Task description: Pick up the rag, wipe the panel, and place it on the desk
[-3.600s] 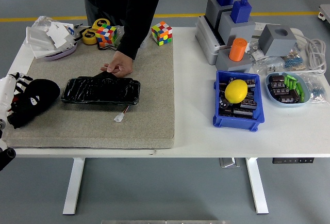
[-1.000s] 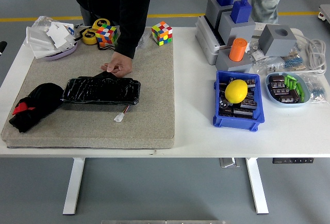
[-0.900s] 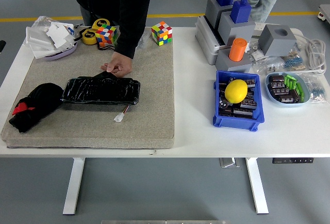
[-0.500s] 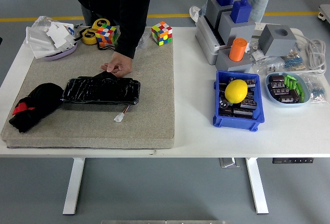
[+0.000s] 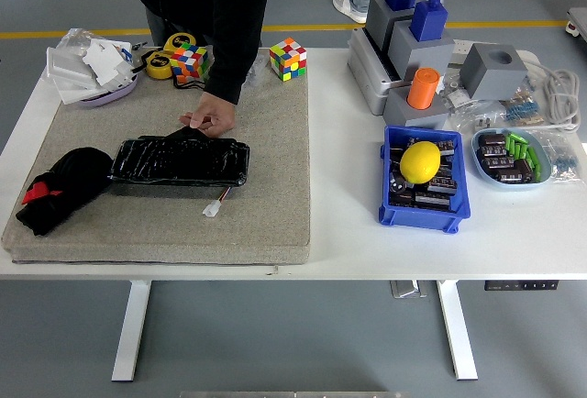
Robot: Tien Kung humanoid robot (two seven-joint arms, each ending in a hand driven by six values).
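Neither of my hands shows anywhere in the frame, so I cannot tell whether they are released or clenched; nothing of mine touches the table. At the lower left, the rag (image 5: 64, 186), black with a bit of red at its left side, lies bunched on the grey felt mat (image 5: 266, 205), touching the left end of the panel (image 5: 181, 160). The panel, a flat black piece with a shiny wrinkled surface, lies lengthwise at the left of centre, a small white connector (image 5: 214, 207) just below its right end. Right of centre sits a blue bin (image 5: 420, 212) with a yellow ball (image 5: 421, 161) on top of its contents. Just above the panel, a person's hand (image 5: 211, 115) pinches its upper edge. Farther up stands a colourful cube (image 5: 287, 58).
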